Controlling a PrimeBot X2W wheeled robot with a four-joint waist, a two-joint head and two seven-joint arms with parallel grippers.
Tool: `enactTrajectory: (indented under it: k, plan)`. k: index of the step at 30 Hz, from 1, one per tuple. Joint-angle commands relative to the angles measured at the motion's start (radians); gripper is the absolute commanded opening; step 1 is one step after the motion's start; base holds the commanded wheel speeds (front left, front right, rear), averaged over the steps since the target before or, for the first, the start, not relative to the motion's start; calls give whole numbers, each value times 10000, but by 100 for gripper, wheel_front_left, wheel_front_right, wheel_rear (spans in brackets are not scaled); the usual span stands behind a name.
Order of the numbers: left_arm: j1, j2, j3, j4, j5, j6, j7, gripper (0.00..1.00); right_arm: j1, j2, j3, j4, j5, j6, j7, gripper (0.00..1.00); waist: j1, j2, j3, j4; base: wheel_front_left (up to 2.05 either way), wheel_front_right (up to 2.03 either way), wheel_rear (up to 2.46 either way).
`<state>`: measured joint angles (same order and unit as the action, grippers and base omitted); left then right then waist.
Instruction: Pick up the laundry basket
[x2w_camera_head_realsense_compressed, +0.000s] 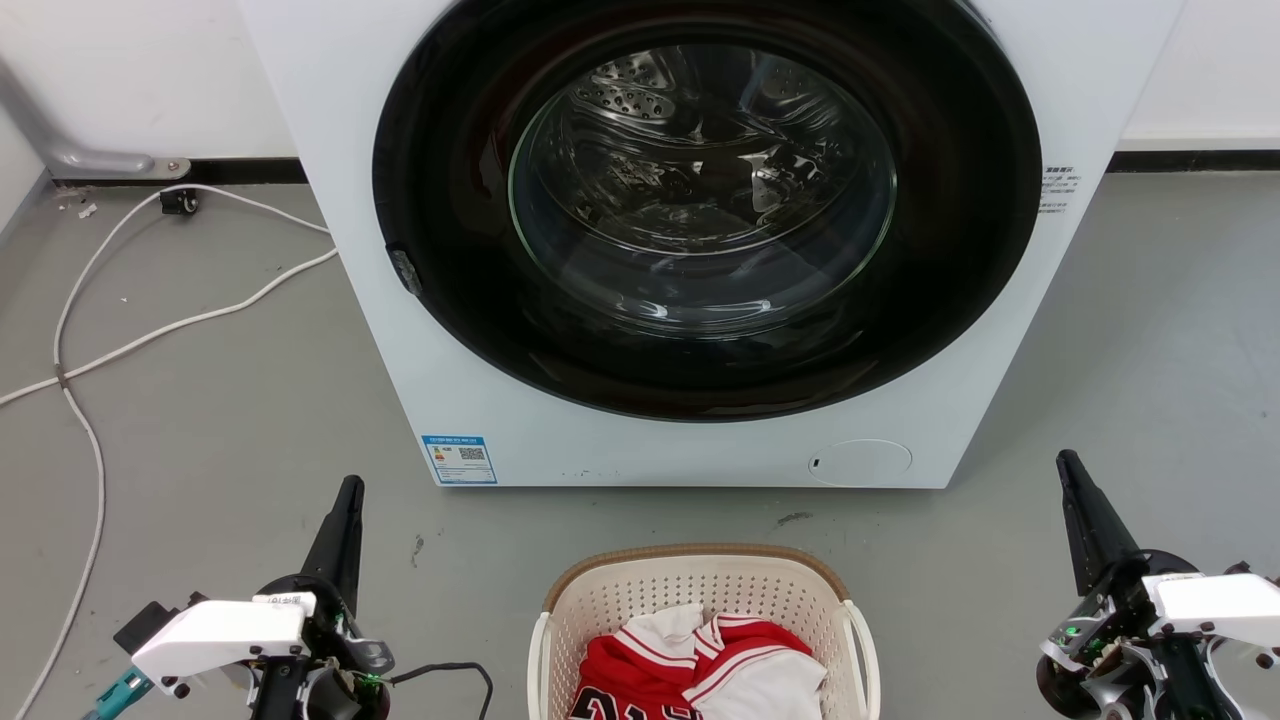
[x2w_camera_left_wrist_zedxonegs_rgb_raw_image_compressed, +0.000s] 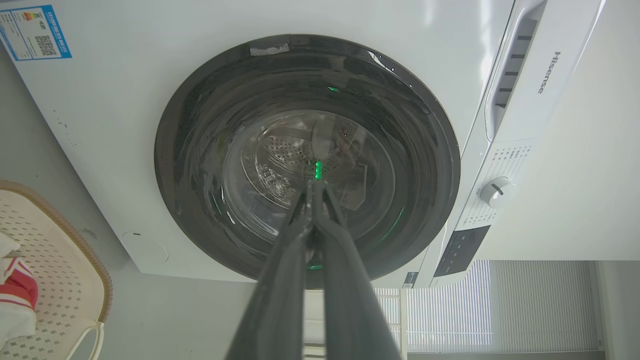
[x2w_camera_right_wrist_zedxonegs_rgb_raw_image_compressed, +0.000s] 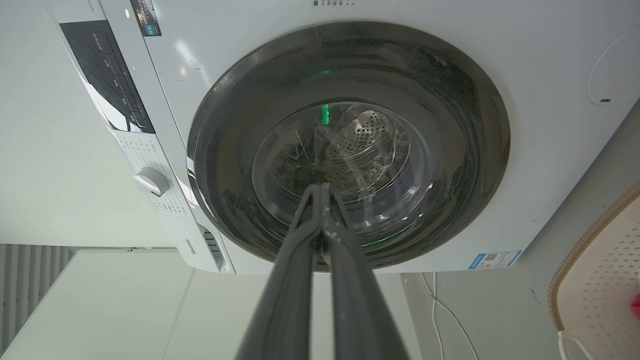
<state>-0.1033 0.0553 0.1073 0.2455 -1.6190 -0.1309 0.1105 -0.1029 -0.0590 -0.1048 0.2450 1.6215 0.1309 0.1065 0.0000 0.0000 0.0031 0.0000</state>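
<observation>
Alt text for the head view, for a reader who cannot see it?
A cream perforated plastic laundry basket holding red-and-white clothes sits on the grey floor before a white front-loading washing machine. The left gripper and right gripper, both shut, flank the basket without touching it.

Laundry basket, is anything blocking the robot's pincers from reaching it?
Nothing visible is. The laundry basket sits on the floor between the left pincer and the right pincer, with bare grey floor in both gaps. Both pincers are shut.
</observation>
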Motion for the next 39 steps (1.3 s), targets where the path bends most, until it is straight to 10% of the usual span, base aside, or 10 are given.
enactTrajectory:
  k: [1,28,29,39]
  plan:
    - [-109,-10,39,15,35,-22,17,0,-105,34,-15,12,-32,-3,41,0,0,0,0,0,0,0,0]
    - [28,-23,4,56,46,2,-4,0,38,21,-19,58,-27,0,-3,0,1,0,0,0,0,0,0]
    - [232,-65,-32,230,61,2,-43,100,246,45,22,251,-48,-2,-51,100,1,0,3,0,0,0,0]
    - [299,-61,26,-186,1337,2,-547,100,315,48,-29,0,-1351,-2,-549,100,1,0,21,-1,0,0,0]
